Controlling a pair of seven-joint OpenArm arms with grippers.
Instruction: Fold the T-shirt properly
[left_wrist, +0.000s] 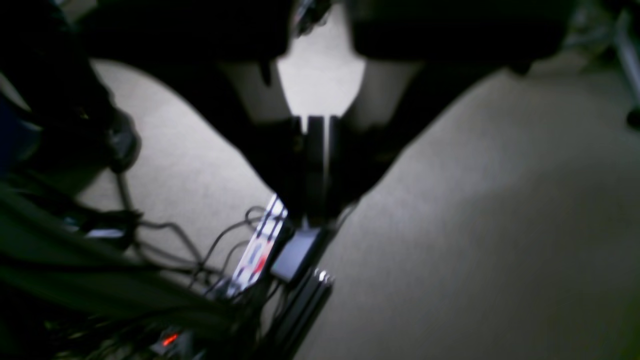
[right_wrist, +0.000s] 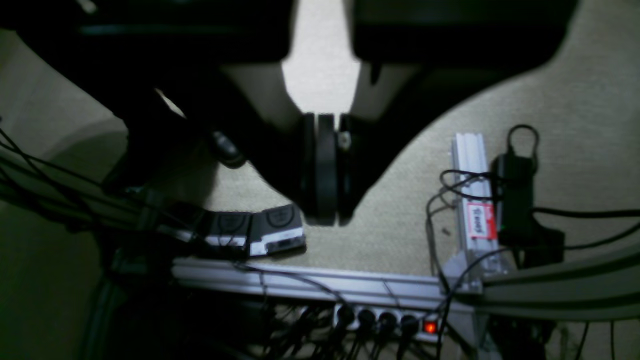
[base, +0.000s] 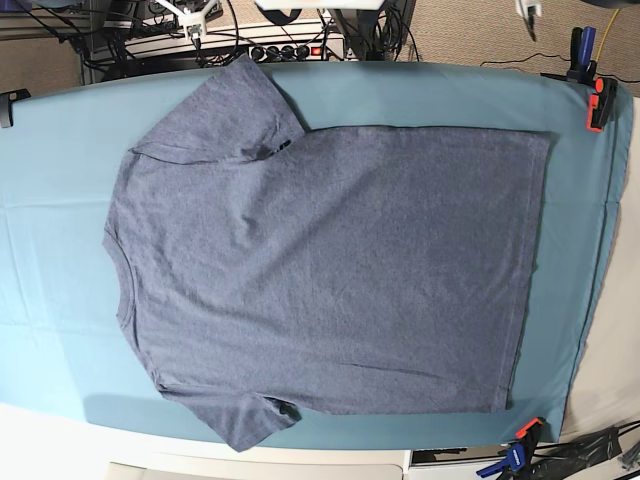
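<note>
One T-shirt (base: 330, 270) is all I have to handle, and it lies flat on the teal cloth (base: 60, 160) that covers the table, filling the middle of the base view. Its neck is at the left of the frame, the hem at the right, one sleeve points to the upper left and the other to the lower left. No lettering shows on the side that faces up.

Both arms are away from the table. The left gripper (left_wrist: 316, 170) hangs over the floor with its jaws pressed together and nothing between them. The right gripper (right_wrist: 325, 170) is the same, closed and empty, above a power strip (right_wrist: 385, 320) and cables.

I judge the fabric to be light, soft and limp. It will not keep any shape when lifted, it will hang and drag behind the pinch, and it may pull the cloth below with it if I grip too deep. It is not fragile and I think not slippery.

For a good hold I would take the edges, where the cloth is doubled: the hem corners at the upper right and lower right of the shirt, or the shoulder seams beside the sleeves. Two matching points, one for each gripper, should keep the fold straight. Small wrinkles near the upper sleeve may need smoothing.
</note>
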